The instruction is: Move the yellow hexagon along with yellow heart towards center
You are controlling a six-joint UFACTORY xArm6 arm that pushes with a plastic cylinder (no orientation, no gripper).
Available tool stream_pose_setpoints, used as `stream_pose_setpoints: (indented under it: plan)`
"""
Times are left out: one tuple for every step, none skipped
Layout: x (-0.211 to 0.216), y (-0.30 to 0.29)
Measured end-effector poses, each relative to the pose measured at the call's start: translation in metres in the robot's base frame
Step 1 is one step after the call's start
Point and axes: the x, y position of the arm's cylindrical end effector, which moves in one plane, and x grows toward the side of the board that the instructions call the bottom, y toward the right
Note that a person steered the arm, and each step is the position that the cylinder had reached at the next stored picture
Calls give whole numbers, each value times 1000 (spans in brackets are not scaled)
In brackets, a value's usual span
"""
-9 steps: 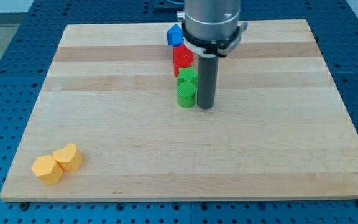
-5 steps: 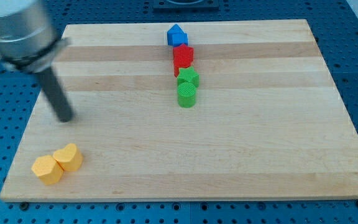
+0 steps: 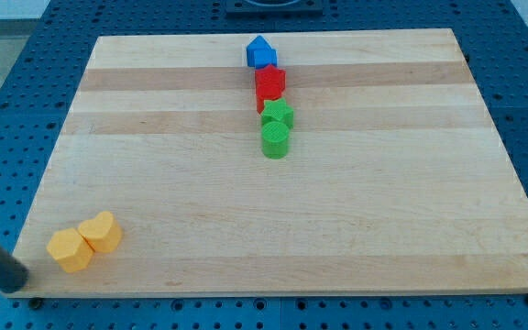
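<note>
The yellow hexagon (image 3: 69,249) lies near the board's bottom left corner, touching the yellow heart (image 3: 101,232) just to its upper right. My tip (image 3: 15,284) is at the view's bottom left, over the board's bottom left corner, a short way left of and below the yellow hexagon, not touching it. Only the lower part of the dark rod shows.
A column of blocks stands at the upper middle of the wooden board (image 3: 383,229): two blue blocks (image 3: 261,52), two red blocks (image 3: 269,84), a green block (image 3: 278,115) and a green cylinder (image 3: 275,140). Blue perforated table surrounds the board.
My tip has swept from beside the green blocks at the centre to the left, then down to the bottom left corner beside the yellow hexagon. No block has moved.
</note>
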Motion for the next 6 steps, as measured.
stream_pose_setpoints:
  plan:
    - [-36, 48]
    - [-81, 91]
    - [-99, 110]
    - [-99, 84]
    - [-99, 75]
    - [-111, 74]
